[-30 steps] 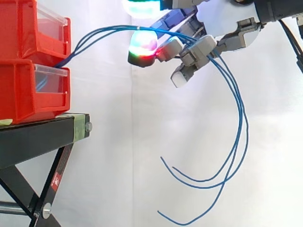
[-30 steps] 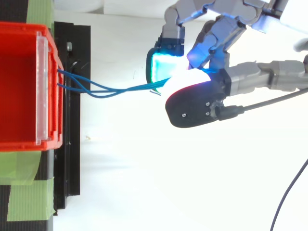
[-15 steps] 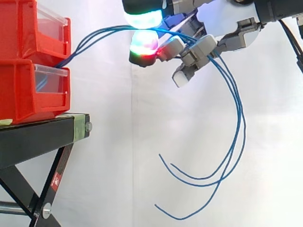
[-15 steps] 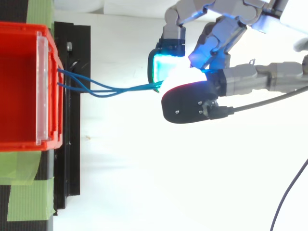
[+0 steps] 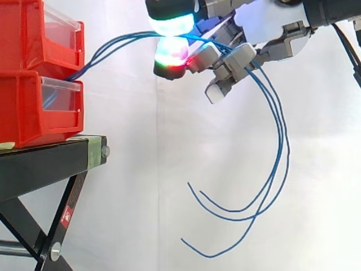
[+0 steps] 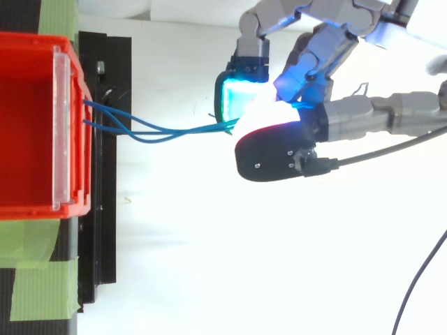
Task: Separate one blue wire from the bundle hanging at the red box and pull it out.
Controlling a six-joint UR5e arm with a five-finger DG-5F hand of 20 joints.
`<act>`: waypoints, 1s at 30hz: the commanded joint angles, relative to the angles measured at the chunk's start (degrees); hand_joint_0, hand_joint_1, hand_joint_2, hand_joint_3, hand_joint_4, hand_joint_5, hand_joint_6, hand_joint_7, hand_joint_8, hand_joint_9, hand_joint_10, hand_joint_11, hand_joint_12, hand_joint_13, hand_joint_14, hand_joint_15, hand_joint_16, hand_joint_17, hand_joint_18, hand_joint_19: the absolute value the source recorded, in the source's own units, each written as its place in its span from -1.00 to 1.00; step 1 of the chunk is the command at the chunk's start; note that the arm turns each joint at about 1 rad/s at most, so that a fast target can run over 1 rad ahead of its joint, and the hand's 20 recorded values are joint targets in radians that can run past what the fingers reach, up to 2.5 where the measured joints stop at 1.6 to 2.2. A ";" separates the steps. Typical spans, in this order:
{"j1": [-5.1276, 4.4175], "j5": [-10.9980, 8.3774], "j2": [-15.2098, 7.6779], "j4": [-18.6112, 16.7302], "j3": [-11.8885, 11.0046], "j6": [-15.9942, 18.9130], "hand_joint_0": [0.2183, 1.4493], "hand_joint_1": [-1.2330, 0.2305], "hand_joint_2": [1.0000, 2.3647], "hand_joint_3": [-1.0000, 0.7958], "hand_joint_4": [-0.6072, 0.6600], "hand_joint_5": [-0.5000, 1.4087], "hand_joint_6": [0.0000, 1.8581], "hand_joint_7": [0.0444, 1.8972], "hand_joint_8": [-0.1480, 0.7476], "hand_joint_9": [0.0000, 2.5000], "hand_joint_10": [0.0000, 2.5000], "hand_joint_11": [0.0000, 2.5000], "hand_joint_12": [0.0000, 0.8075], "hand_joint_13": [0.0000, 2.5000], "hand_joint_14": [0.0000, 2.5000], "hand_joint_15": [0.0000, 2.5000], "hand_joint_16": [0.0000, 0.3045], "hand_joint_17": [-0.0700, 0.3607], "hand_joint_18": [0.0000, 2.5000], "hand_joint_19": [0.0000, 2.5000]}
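Note:
Three blue wires (image 5: 113, 44) come out of the red bins (image 5: 22, 107) and run right to my hand (image 5: 242, 53) at the upper right. They pass between a glowing cyan pad above and a green-red fingertip (image 5: 171, 56) below, then drape over the curled fingers and hang in long loops (image 5: 271, 186). From above, the wires (image 6: 160, 130) leave the bin's front and run to the glowing pads of the hand (image 6: 342, 115). The hand is shut on the wire bundle; I cannot tell whether one wire is apart from the others.
The red bins (image 6: 28, 125) stand stacked on a black stand (image 5: 45, 164) at the left, with green tape (image 6: 35, 293) at its corner. A white curtain forms the background. The wire ends dangle freely below the hand, right of the stand.
The cyan pad has come down over the wires above the green-red fingertip. The hanging wire ends have swung slightly to the left. The hand has otherwise barely shifted.

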State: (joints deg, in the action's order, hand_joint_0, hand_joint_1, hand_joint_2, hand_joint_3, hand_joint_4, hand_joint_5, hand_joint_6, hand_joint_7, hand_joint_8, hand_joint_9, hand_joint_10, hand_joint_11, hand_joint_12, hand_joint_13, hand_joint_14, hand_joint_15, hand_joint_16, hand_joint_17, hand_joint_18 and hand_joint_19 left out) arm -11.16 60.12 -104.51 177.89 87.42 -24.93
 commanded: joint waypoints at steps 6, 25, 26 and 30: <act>0.00 0.00 0.00 0.00 0.03 0.32 -0.30 -0.42 -0.96 0.01 0.25 -0.74 -0.04 0.26 0.01 -0.18 -1.00 0.41 -0.16 -0.01 -0.66 0.27 -0.60 -0.04 -0.42 -0.36; 0.00 0.00 0.00 0.00 -0.06 0.32 -0.22 -0.61 -0.96 -0.05 0.21 -0.78 -0.04 0.30 -0.03 -0.35 -1.00 0.41 -0.15 -0.06 -0.81 0.33 -0.60 -0.03 -0.46 -0.44; 0.00 0.00 0.00 0.00 -0.06 0.32 -0.21 -0.62 -0.96 -0.05 0.21 -0.78 -0.04 0.31 -0.04 -0.37 -1.00 0.40 -0.15 -0.06 -0.81 0.34 -0.60 -0.03 -0.47 -0.44; 0.00 0.00 0.00 0.00 -0.06 0.32 -0.23 -0.62 -0.96 -0.07 0.21 -0.78 -0.05 0.31 -0.04 -0.37 -1.00 0.40 -0.15 -0.06 -0.82 0.34 -0.60 -0.03 -0.47 -0.44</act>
State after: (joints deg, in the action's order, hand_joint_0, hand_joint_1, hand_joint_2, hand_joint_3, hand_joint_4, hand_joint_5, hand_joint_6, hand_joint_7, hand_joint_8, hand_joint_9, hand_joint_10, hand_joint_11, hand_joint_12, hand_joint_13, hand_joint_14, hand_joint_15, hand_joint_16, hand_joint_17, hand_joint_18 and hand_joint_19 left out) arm -11.16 60.12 -104.50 177.89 87.42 -24.61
